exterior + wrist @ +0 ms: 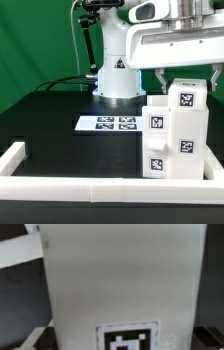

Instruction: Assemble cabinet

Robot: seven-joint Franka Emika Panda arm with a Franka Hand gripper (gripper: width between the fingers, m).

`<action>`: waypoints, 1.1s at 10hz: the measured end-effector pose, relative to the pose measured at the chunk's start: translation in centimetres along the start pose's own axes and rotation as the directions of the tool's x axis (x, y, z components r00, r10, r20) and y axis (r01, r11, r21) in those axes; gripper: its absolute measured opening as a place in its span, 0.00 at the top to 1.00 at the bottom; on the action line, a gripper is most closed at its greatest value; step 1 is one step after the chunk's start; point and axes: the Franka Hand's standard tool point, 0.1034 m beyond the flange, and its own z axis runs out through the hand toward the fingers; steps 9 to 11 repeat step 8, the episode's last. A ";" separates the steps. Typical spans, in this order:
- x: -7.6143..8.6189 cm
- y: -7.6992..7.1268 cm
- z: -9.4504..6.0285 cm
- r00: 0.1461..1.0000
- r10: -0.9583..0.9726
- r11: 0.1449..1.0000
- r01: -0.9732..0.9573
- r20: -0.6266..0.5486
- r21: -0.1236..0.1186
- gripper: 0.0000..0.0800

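The cabinet (172, 135) is a white box-shaped body standing upright at the exterior view's right, with square black-and-white tags on its faces. A smaller white block (187, 96) with a tag sits on its top. My gripper (188, 78) hangs right above this block, one finger on each side of it, and the fingers are closed on the block. In the wrist view the white tagged top of the held block fills most of the picture. The fingertips barely show there.
The marker board (108, 123) lies flat on the black table to the exterior view's left of the cabinet. A long low white border rail (60, 186) runs along the front and left. The robot base (117, 70) stands behind.
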 end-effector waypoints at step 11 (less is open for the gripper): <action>-0.5 -0.5 -1.8 1.000 -0.017 1.000 0.017 0.012 -0.010 0.00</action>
